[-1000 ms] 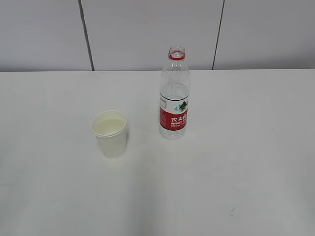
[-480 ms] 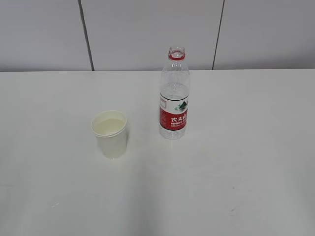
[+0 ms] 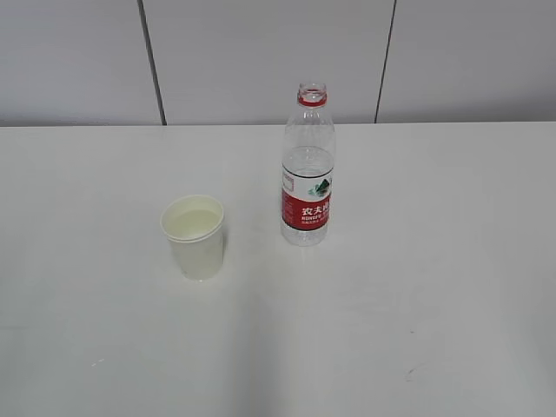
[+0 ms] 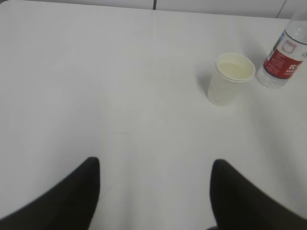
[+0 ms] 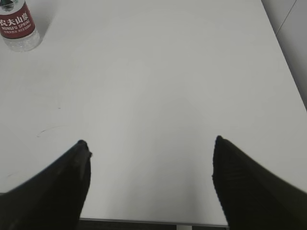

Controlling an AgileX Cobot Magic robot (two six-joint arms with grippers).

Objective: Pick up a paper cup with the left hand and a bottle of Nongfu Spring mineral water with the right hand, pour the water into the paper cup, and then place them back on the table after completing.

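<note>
Arms: out of the exterior view; only dark fingertips showed in each wrist view.
Bottle (image 3: 307, 169): uncapped, upright on the table (image 3: 434, 261), red label reading "NONGFU SPRING"; top cut off in both wrist views.
Paper cup (image 3: 195, 236): white, upright, liquid inside, near the bottle's left.
Left hand (image 4: 153, 191): spread wide, empty.
Right hand (image 5: 151, 182): spread wide, empty.

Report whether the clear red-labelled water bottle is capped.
Uncapped: the clear red-labelled water bottle shows an open mouth above its red neck ring.
</note>
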